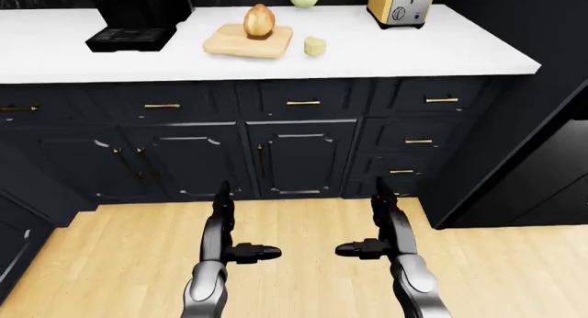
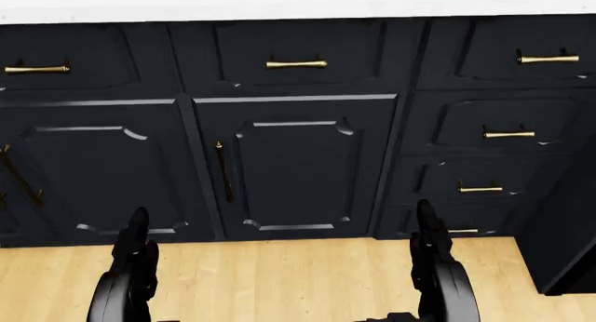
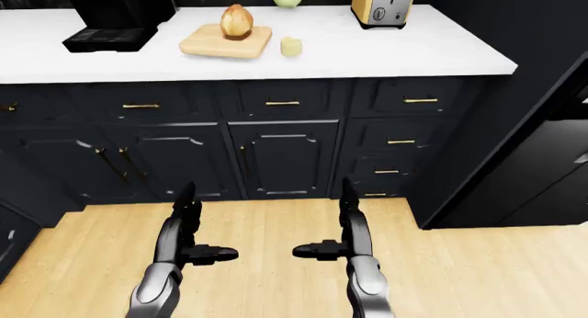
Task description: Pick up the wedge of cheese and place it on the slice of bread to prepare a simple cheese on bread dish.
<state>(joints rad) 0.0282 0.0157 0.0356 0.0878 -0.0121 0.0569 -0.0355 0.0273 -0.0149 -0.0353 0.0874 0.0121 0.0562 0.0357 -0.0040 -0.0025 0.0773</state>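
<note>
left hand [image 1: 223, 225], right hand [image 1: 384, 221], fingers spread, empty

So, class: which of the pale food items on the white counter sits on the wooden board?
The golden-brown bread; the pale cheese lies beside the wooden board.

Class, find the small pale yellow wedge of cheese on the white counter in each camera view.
Left-eye view: pale yellow cheese wedge, top centre, right of the wooden cutting board.
Right-eye view: top centre, right of the board.
Head view: not in it; mostly cabinet fronts show.
Shared landmark: brass drawer handle.
</note>
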